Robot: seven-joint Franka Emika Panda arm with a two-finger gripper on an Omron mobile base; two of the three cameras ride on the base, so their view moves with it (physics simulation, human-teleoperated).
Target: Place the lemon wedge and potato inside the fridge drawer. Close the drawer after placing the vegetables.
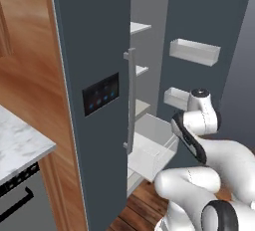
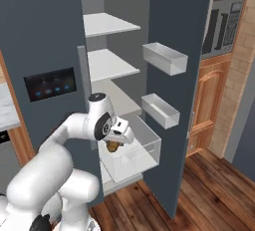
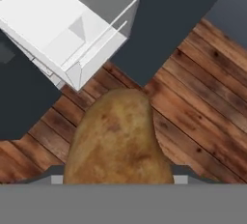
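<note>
Here the hand [image 2: 114, 144] is clamped on the potato [image 3: 118, 138], jaws held apart by its width; in the hand view the tan-brown lump fills the lower middle, rising from 6 o'clock. In the right base view the potato [image 2: 113, 146] shows as a small brown patch under the white wrist, just at the near-left corner of the fridge drawer [image 2: 137, 155], over its open top or its rim, cannot tell which. The fridge drawer [image 1: 149, 150] is pulled out of the dark grey fridge, translucent whitish, nothing visible inside. In the hand view the fridge drawer [image 3: 72, 30] sits at 10 to 11 o'clock, the potato below it over the wooden floor [image 3: 202, 102]. The right fridge door [image 2: 174, 90] stands open with two clear door bins [image 2: 164, 58], at 1 to 3 o'clock from the hand. White shelves [image 2: 107, 26] are at 12 o'clock above the drawer. The left door [image 1: 89, 100] carries a dark control panel [image 1: 101, 93].
</note>
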